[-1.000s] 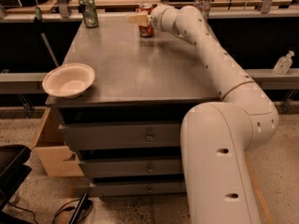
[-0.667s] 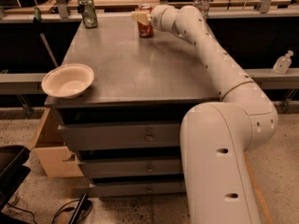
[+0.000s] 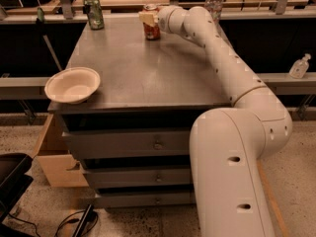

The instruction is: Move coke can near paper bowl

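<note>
The coke can [image 3: 152, 27], red with a silver top, stands upright at the far edge of the grey metal table [image 3: 148, 73], near its middle. My gripper [image 3: 148, 18] is at the can's upper part, reaching in from the right with the arm stretched across the table. The can's top left is partly covered by the gripper. The paper bowl [image 3: 72, 85], off-white and shallow, sits at the table's near left corner, far from the can.
A dark green can [image 3: 94, 12] stands at the far left corner. A clear water bottle [image 3: 215, 1] stands behind my arm at the far right. Drawers run below the tabletop. A sanitiser bottle [image 3: 299, 66] sits on a ledge at the right.
</note>
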Controlling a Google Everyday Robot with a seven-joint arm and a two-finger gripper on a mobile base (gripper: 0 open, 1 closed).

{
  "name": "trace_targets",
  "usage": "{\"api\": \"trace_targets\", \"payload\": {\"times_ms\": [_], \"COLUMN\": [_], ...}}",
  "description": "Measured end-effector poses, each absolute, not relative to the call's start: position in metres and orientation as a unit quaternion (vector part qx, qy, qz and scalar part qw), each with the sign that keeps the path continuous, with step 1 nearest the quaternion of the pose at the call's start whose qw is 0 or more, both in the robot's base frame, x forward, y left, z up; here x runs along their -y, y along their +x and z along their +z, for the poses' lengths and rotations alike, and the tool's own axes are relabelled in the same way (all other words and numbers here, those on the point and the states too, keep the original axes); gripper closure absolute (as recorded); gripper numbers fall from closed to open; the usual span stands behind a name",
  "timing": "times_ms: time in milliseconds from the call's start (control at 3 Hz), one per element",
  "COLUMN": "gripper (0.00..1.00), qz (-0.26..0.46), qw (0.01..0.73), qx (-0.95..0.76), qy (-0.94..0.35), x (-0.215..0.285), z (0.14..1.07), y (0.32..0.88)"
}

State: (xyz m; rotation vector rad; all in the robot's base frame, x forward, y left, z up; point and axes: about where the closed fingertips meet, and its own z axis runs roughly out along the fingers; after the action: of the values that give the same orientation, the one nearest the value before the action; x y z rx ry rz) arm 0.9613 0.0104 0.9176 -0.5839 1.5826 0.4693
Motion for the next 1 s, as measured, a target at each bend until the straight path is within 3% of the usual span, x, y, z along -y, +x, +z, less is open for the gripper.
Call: {"api": "trace_targets", "payload": {"times_ms": [333,1000], "gripper": [1.0,1.0], "qz": [0.207,0.213], "qw": [0.64,0.65], "qx": [-0.694,-0.678], "qy": [-0.257,-0.271], "x": [-0.013,-0.004], "z": [0.916,0.945], "y": [0.961,0.949]}}
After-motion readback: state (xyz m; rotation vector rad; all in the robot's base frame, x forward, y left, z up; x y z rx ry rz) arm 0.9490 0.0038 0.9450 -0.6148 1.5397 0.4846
